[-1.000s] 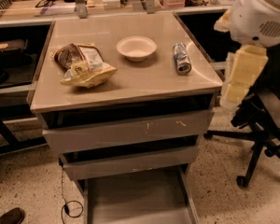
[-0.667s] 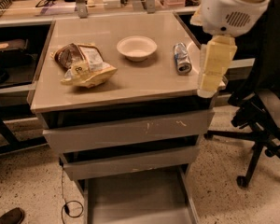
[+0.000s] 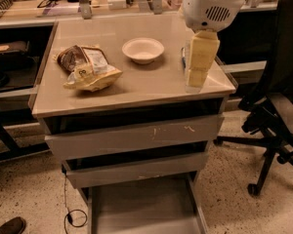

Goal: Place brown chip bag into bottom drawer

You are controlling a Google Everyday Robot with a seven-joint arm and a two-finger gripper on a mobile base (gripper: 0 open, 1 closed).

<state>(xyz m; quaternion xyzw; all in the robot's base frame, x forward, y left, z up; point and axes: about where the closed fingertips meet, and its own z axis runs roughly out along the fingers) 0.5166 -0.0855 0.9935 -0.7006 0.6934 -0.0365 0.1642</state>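
Gripper (image 3: 199, 62) is hanging from the white arm housing (image 3: 212, 6) over the cabinet top (image 3: 151, 84), at 3 o'clock from the bowl (image 3: 143, 49) and near the top's right edge; whether it is open, closed or gripping anything is not showing. At 9 o'clock from the bowl the bag (image 3: 89, 68) is lying crumpled on the top, well apart from the gripper, its dark brown end pointing toward 11 o'clock. At 6 o'clock the bottom drawer (image 3: 144, 213) is standing pulled out below two upper drawers (image 3: 132, 138), its flat floor showing.
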